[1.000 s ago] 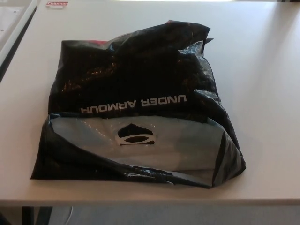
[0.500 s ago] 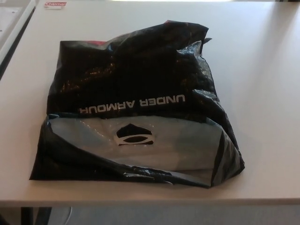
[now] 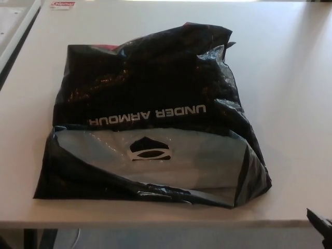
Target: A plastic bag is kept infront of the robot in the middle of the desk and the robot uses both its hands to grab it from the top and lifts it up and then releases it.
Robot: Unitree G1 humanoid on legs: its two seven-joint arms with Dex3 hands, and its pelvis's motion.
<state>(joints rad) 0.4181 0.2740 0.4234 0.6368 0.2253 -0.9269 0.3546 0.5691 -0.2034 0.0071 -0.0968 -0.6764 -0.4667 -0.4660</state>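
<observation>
Lying flat in the middle of the white desk, the black plastic bag fills most of the head view. At the far left, a pale strip of a neighbouring surface runs along the desk's edge, and a small red-and-white label sits at the top left corner of the desk. The bag's left side reaches close to the desk's left part, its glossy black upper half crumpled and creased. White lettering reading UNDER ARMOUR crosses the bag upside down from this view. Below that, a grey panel with a black and white logo spreads toward the near edge of the desk. The bag's near right corner lies folded, close to the desk's front edge. At the bottom right corner of the picture, a small black tip of the robot's right hand shows below the desk edge, apart from the bag; how its fingers are set cannot be told. No left hand shows.
</observation>
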